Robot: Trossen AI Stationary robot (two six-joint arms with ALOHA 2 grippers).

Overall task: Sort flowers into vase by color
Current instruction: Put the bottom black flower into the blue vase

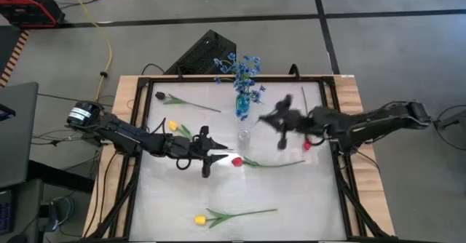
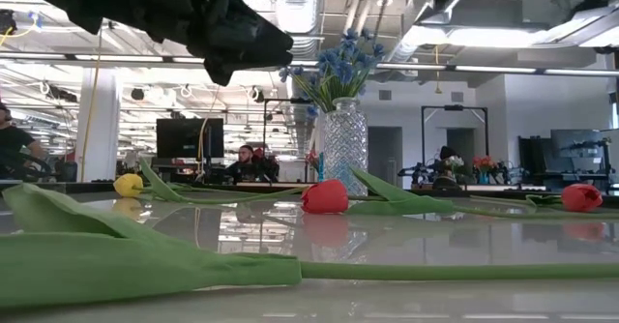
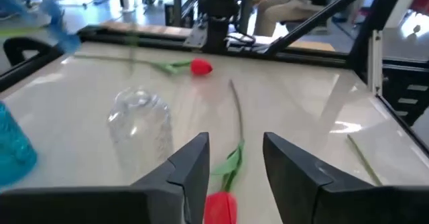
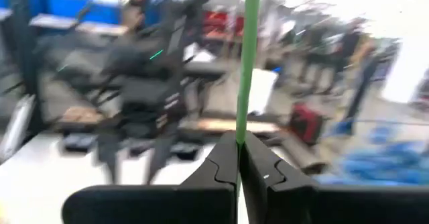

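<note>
A red tulip (image 1: 237,161) lies on the table's middle, its stem running toward the right edge. My left gripper (image 1: 212,156) is open above its bloom (image 3: 220,207), with one finger on either side in the left wrist view. My right gripper (image 1: 282,126) hovers right of the blue vase (image 1: 242,110), shut on a thin green stem (image 4: 249,63); its bloom is out of view. The blue vase holds blue blossoms (image 1: 244,72). A clear glass vase (image 1: 244,137) stands just in front of it. My right gripper pinches a green flower stem (image 4: 244,127) between its two shut fingers (image 4: 224,163). The stem runs straight out past the fingertips and is lifted clear of the table. The part of the stem behind the fingers is hidden.
A second red tulip (image 1: 306,145) lies under the right arm. One yellow tulip (image 1: 172,125) lies beside the left arm, another (image 1: 200,219) near the table's near edge. A dark bloom (image 1: 160,96) lies at the far left. A black frame (image 1: 336,163) borders the table.
</note>
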